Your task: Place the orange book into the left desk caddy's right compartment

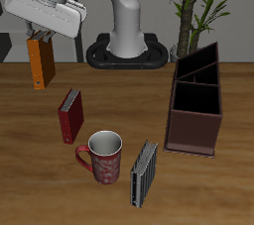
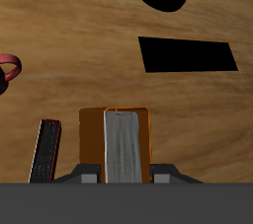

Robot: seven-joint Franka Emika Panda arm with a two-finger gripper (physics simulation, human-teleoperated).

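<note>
My gripper is shut on the top of the orange book and holds it upright, off the table, far back and well away from the caddy. In the wrist view the orange book hangs between my fingertips, its grey edge facing the camera. The left desk caddy, a dark maroon-brown box with slanted walls, stands across the table. Its wide right compartment is open at the top and lies toward the table's front edge; the two smaller cells lie behind it.
A dark red book stands below the held book; it also shows in the wrist view. A red patterned mug and a grey-black striped book stand near the front edge. The robot base and a plant are at the back.
</note>
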